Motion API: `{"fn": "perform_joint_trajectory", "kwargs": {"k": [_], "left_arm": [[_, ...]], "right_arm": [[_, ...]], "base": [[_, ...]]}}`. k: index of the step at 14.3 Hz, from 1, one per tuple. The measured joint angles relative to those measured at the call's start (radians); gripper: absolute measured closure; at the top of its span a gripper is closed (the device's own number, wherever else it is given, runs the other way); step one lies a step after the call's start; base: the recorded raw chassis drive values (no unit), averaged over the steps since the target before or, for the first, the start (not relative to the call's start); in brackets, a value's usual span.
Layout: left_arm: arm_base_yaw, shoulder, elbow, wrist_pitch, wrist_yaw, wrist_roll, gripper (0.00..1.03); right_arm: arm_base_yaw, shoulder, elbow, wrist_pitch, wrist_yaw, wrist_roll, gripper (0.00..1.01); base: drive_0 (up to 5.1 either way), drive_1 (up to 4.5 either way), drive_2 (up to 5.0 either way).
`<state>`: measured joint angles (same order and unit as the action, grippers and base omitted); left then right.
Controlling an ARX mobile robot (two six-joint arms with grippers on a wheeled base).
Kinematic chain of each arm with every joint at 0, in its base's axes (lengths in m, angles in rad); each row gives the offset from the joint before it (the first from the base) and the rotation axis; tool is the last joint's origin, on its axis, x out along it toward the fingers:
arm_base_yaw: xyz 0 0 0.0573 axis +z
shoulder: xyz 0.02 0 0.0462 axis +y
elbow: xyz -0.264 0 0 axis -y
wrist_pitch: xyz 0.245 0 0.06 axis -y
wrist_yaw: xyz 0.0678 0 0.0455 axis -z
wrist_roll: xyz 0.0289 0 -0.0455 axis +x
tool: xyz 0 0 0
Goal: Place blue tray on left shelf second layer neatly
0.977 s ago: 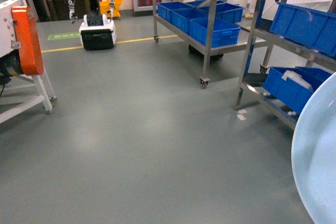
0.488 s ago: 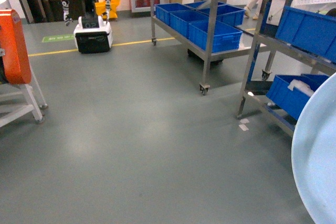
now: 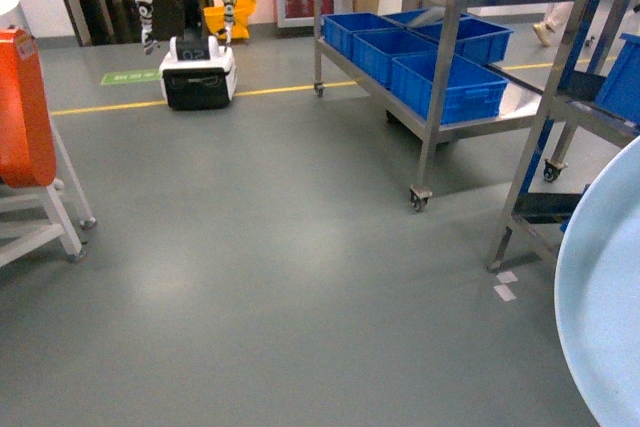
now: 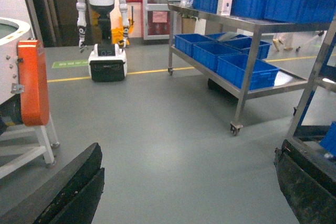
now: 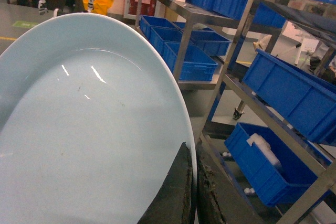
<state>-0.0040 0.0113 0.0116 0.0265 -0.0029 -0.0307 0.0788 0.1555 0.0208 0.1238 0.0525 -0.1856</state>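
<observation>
The blue tray, a pale round dish, fills the right edge of the head view, tilted up on its edge. In the right wrist view the blue tray takes up the left half, and my right gripper is shut on its rim, one finger on each face. My left gripper is open, with only bare floor between its dark fingers. The left shelf, a wheeled steel rack, stands ahead at the right. Its low tier holds several blue crates, and its top tier holds more.
A second steel rack with blue crates stands close on my right. At far left is an orange-sided machine on a white stand. A white humanoid robot waits on a yellow floor line. Grey floor lies between.
The head view has swung: both racks slid to the right in the frame, and the right rack's crates have mostly left it. The tray stays at the right edge in the same grip.
</observation>
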Motion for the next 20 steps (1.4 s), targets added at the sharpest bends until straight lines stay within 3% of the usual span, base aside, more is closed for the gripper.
{"fn": "perform_joint_trajectory", "kwargs": {"k": [20], "left_arm": [[-0.001, 0.000, 0.000, 0.000, 0.002, 0.000, 0.05]], "right_arm": [[0.000, 0.004, 0.000, -0.002, 0.000, 0.000, 0.99]], "base": [[-0.1, 4.22, -4.4]]}}
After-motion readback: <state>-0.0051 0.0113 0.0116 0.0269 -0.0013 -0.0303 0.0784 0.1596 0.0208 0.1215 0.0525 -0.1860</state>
